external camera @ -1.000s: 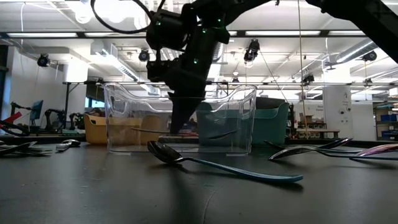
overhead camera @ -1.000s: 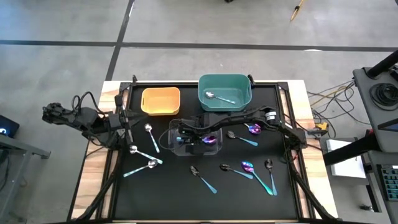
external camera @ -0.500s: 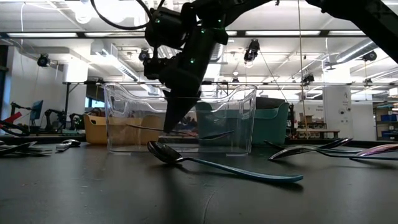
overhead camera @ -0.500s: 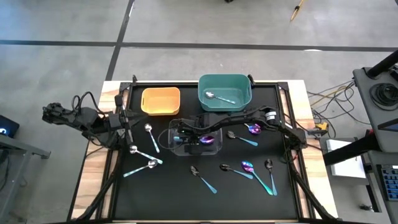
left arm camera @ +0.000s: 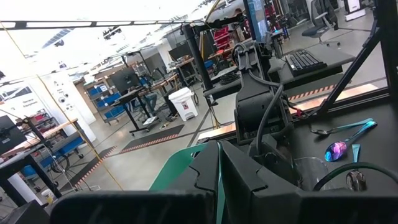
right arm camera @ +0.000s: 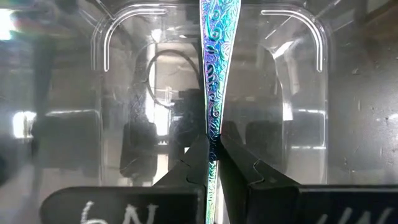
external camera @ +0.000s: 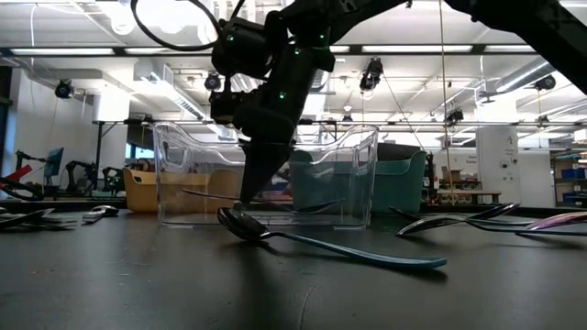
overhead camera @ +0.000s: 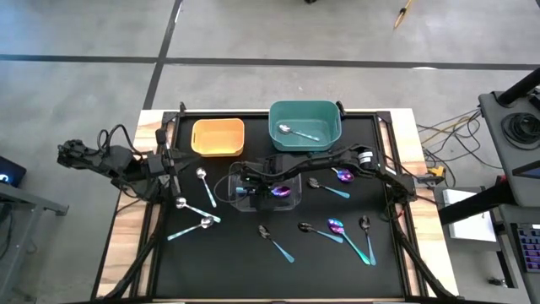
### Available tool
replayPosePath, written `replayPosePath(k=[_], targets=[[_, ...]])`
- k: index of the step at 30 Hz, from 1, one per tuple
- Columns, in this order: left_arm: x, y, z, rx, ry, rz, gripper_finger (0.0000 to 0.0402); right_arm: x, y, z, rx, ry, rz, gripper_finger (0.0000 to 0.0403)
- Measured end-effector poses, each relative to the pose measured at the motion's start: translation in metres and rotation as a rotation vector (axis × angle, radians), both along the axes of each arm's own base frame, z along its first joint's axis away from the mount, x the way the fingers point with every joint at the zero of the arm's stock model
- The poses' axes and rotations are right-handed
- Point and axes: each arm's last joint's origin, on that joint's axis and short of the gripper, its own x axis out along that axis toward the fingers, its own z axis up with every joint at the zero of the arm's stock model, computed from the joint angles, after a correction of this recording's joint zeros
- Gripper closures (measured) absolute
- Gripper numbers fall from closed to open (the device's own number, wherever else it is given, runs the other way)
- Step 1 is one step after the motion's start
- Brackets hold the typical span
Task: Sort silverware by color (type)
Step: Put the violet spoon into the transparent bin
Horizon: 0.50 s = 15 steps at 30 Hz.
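The iridescent spoon (right arm camera: 212,74) is pinched by its patterned handle between the right gripper (right arm camera: 212,149) fingers, and over the last second it has sunk lower into the clear bin (overhead camera: 253,187). In the low view the dark fingers now reach almost to the bin's floor, where a second ago they hung a little higher. I judge this to be the end of a placing move: the spoon is inside its bin but not yet let go, so the release is the step that remains.

Its long axis runs roughly across the line of the fingers. In the high view the purple bowl (overhead camera: 285,191) lies toward the bin's right-hand end, with the gripper at the left-hand end, so the spoon lies roughly parallel to the table's front edge, bowl toward the right edge. The jaws are closed narrowly on the thin handle.

The clear bin sits near the middle of the table (overhead camera: 228,262), just in front of the orange bin (overhead camera: 218,137) and the teal bin (overhead camera: 305,123), which stand along the back edge; the teal one holds a silver spoon (overhead camera: 295,131). Other spoons lie loose on the table to both sides of the clear bin.

The left gripper (left arm camera: 219,177) waits high over the table's left side, jaws shut and empty.
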Motion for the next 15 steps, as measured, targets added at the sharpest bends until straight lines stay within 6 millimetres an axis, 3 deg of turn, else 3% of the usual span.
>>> replayPosePath(k=[15], targets=[[0.0000, 0.0000, 0.0000, 0.000, 0.000, 0.000, 0.0401, 0.0000, -0.0009, -0.0011, -0.002, 0.004, -0.007, 0.0383]])
